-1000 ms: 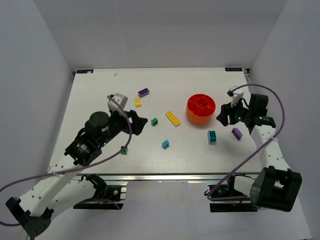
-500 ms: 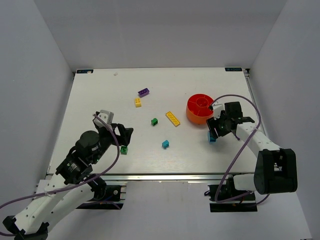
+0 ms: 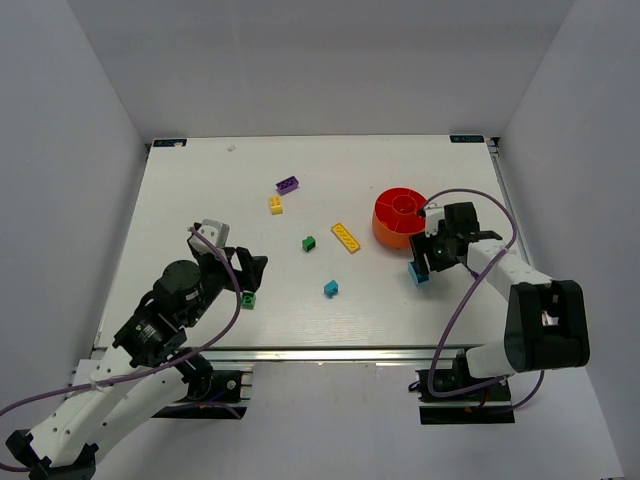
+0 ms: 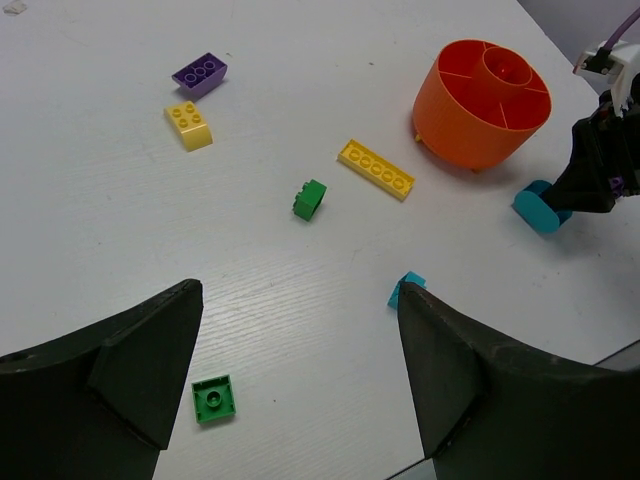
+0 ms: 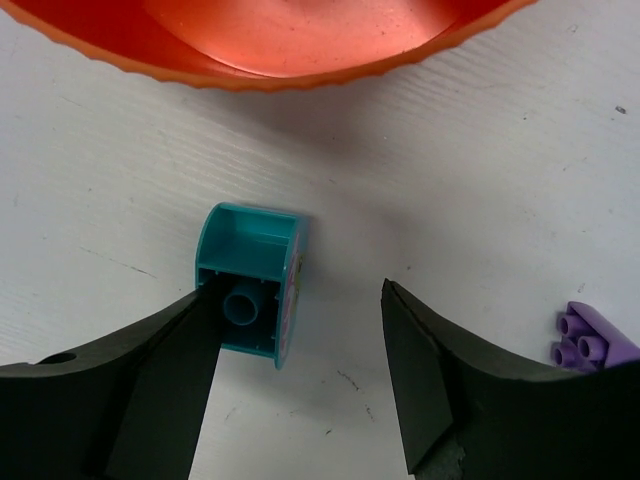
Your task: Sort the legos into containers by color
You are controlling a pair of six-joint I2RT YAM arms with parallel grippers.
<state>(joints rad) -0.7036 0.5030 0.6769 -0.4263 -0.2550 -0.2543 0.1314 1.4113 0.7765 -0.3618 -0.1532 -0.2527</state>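
The orange bowl [image 3: 402, 217] with inner dividers stands right of centre. My right gripper [image 3: 424, 262] is open, low over the table just in front of the bowl. A teal brick [image 5: 250, 290] lies on its side, hollow underside showing, against my right gripper's left fingertip [image 5: 160, 370]; the other finger stands apart from it. My left gripper [image 3: 250, 275] is open and empty above a flat green brick [image 4: 214, 399]. A small teal brick [image 4: 405, 288], a green brick [image 4: 310, 198], a yellow plate [image 4: 376, 169], a yellow brick [image 4: 189, 124] and a purple brick [image 4: 199, 73] lie loose.
A purple brick [image 5: 590, 340] lies on the table right of my right gripper [image 5: 300, 350]. The bowl's wall [image 5: 300, 70] is close beyond the teal brick. The table's near edge [image 3: 300, 350] runs just in front of both grippers.
My right gripper swung left from beside the bowl to the teal brick, which has shifted slightly left. My left arm drew back toward the near edge, then held still.
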